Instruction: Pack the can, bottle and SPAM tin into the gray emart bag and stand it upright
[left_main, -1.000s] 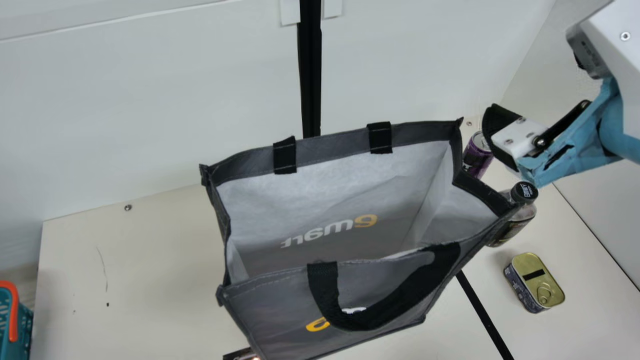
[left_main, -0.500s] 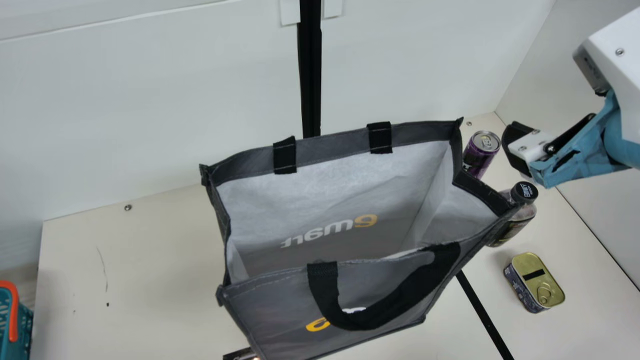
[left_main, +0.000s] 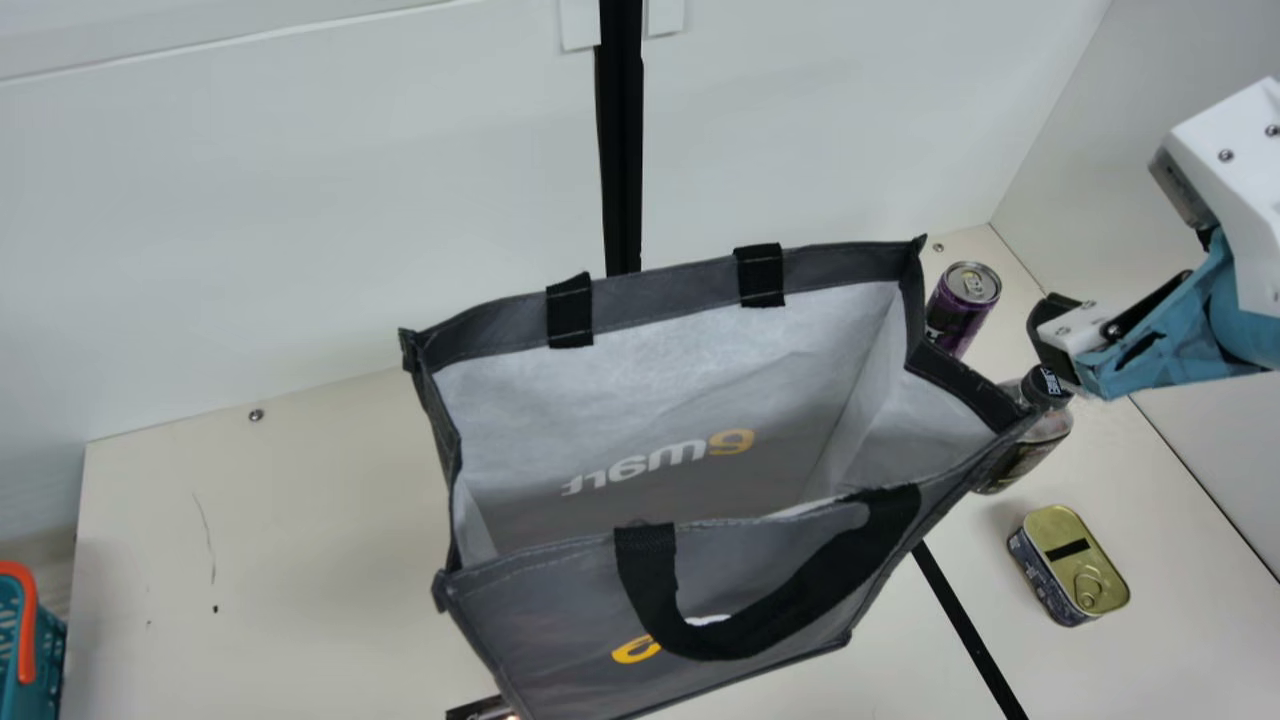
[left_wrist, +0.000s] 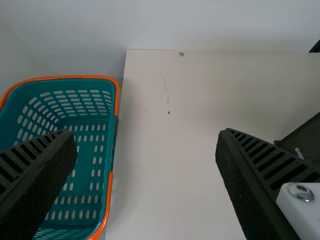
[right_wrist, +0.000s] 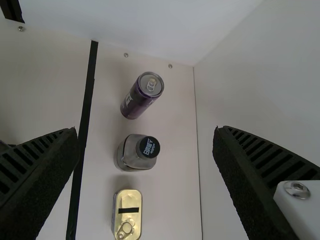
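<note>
In the main view the gray emart bag (left_main: 690, 400) stands with its mouth spread wide. Right of it are the purple can (left_main: 963, 308), the black-capped bottle (left_main: 1030, 445) and the SPAM tin (left_main: 1068, 565). My right gripper (left_main: 1055, 340) hangs above the bottle, partly over its cap. In the right wrist view my right gripper (right_wrist: 146, 150) is open, with the can (right_wrist: 142, 95), bottle (right_wrist: 136, 153) and tin (right_wrist: 127, 214) below between its fingers. The left wrist view has my left gripper (left_wrist: 146, 155) open above bare table.
A teal basket with an orange rim (left_wrist: 114, 100) stands at the table's left side in the left wrist view. White walls (left_main: 300, 200) rise behind the table and at its right. A small dark object (left_main: 482, 708) lies by the bag's near left corner.
My right gripper has moved away from over the can, rightward and nearer in the main view, uncovering the can's top and now overlapping the bottle's cap. The bag and items have not moved.
</note>
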